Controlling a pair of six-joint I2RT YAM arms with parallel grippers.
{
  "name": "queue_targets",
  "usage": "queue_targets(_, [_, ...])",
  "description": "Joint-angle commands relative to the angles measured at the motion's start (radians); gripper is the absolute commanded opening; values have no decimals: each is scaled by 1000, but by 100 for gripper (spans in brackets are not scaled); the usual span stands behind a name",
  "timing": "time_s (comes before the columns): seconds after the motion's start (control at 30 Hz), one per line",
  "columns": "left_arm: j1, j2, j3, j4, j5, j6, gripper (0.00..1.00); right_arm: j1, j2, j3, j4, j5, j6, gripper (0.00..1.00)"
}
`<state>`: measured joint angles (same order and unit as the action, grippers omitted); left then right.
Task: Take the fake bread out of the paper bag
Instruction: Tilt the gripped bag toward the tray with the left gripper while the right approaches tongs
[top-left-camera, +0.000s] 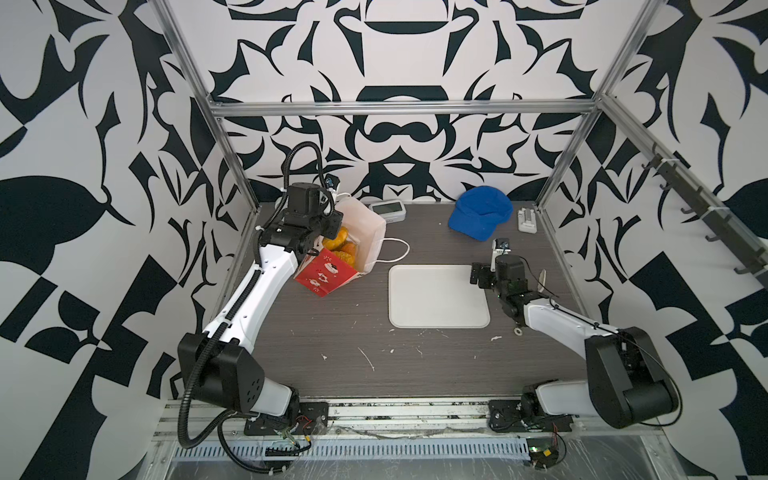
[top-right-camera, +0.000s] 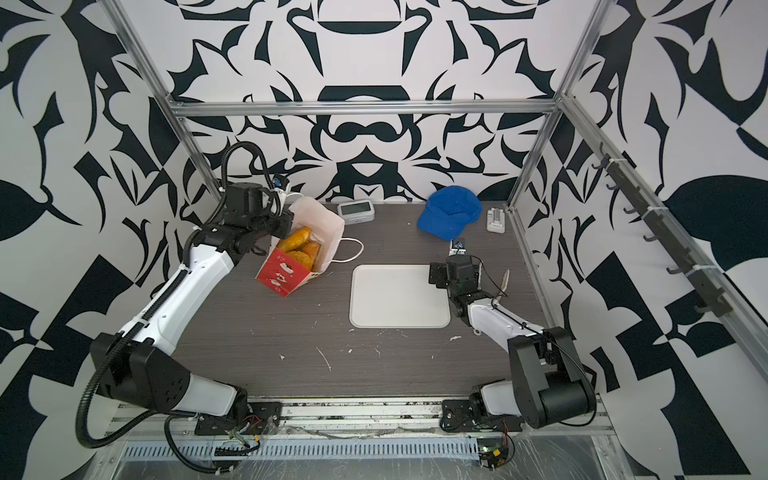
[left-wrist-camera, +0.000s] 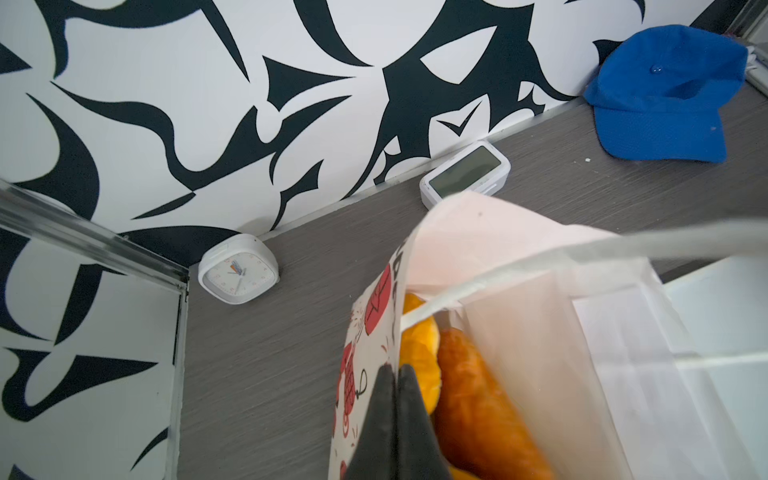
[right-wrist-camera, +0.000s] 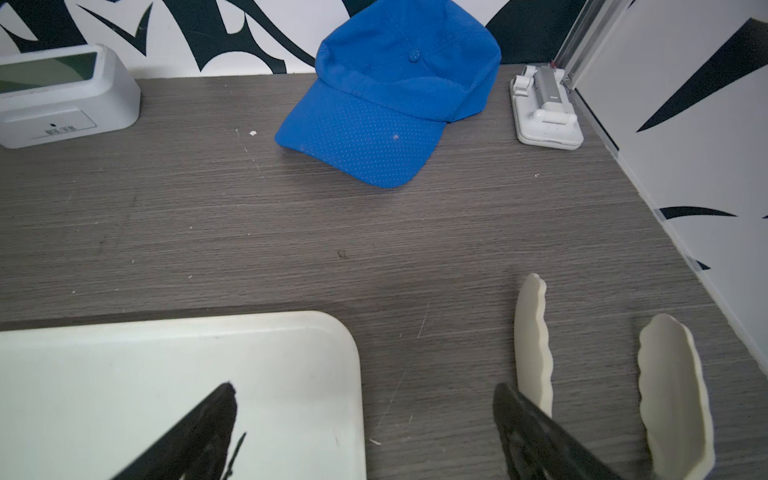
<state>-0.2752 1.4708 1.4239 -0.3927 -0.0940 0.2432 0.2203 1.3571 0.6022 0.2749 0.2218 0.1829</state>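
Fingers (left-wrist-camera: 382, 415) of the left gripper (left-wrist-camera: 395, 399) are pinched together on the printed wall of the paper bag (top-left-camera: 328, 274), which tilts left of the white tray (top-left-camera: 436, 299). The fake bread (top-left-camera: 338, 245) lies inside the bag. The right gripper (right-wrist-camera: 363, 388) hangs spread wide over that tray's far right corner.

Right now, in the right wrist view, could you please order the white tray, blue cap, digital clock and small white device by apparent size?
Largest to smallest:
1. white tray (nearest the camera, cropped by the frame)
2. blue cap
3. digital clock (also cropped)
4. small white device
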Motion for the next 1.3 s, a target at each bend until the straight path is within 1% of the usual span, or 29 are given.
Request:
queue_targets(0.0, [11,7,-12,125,61,86,0,5,-5,13,38,-18,14,98])
queue_targets(0.03, [14,17,-6,127,71,86,0,5,-6,14,37,-55,14,98])
queue_targets(0.23, [32,49,44,97,131,141,0,5,-22,11,26,-68,12,97])
queue_targets(0.33, [31,48,49,83,166,136,0,6,-23,11,21,-80,21,97])
queue_targets(0.43, [29,31,12,89,196,104,0,5,-18,10,15,-91,35,97])
queue_targets(0.5, [27,6,-32,112,210,79,0,5,-21,11,15,-124,60,97])
queue_targets(0.6, [24,-39,-101,155,230,38,0,18,-15,24,30,-279,96,94])
queue_targets(0.7, [17,-68,-135,178,240,11,0,112,15,56,35,-414,116,93])
queue_targets(0.8, [12,-83,-146,183,238,5,0,266,79,91,61,-484,133,92])
queue_targets(0.87, [9,-91,-148,183,234,4,0,345,140,111,119,-528,157,90])
queue_targets(0.97, [3,-102,-156,183,237,1,0,411,212,142,165,-526,169,89])
queue_targets(1.1, [-16,-118,-181,183,239,-18,0,425,234,169,144,-504,161,89])
queue_targets(1.2, [-40,-134,-215,191,252,-47,0,425,201,174,83,-426,123,90])
queue_targets(1.27, [-66,-147,-241,199,243,-69,0,424,156,175,18,-325,90,90])
